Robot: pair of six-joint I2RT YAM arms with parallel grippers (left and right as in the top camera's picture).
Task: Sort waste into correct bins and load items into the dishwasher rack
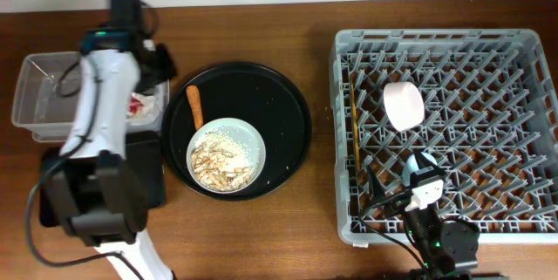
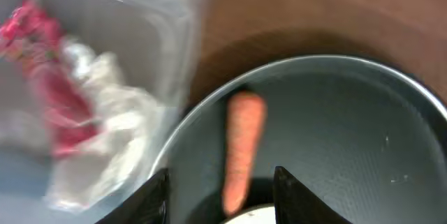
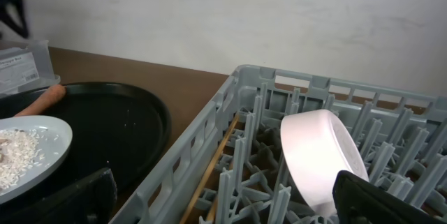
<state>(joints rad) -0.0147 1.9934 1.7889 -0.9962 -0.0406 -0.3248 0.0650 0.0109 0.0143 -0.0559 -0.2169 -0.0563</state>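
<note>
L jaws spread near carrot stick (image 2: pixel 242 147) on black tray (image 2: pixel 349 126); R jaws spread by bowl (image 3: pixel 318 155) in rack (image 3: pixel 202 144)

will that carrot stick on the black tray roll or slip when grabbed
Probably stiff: the carrot stick lies straight. Its rounded shape could let it roll on the smooth round black tray if nudged sideways. Likely light, being slim.

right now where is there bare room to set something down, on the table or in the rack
Free: the rack rows right of the white bowl; the round tray's right half beside the plate; bare table between that tray and the wall. Crowded: the left, where clear tub, black tray and left arm overlap.
</note>
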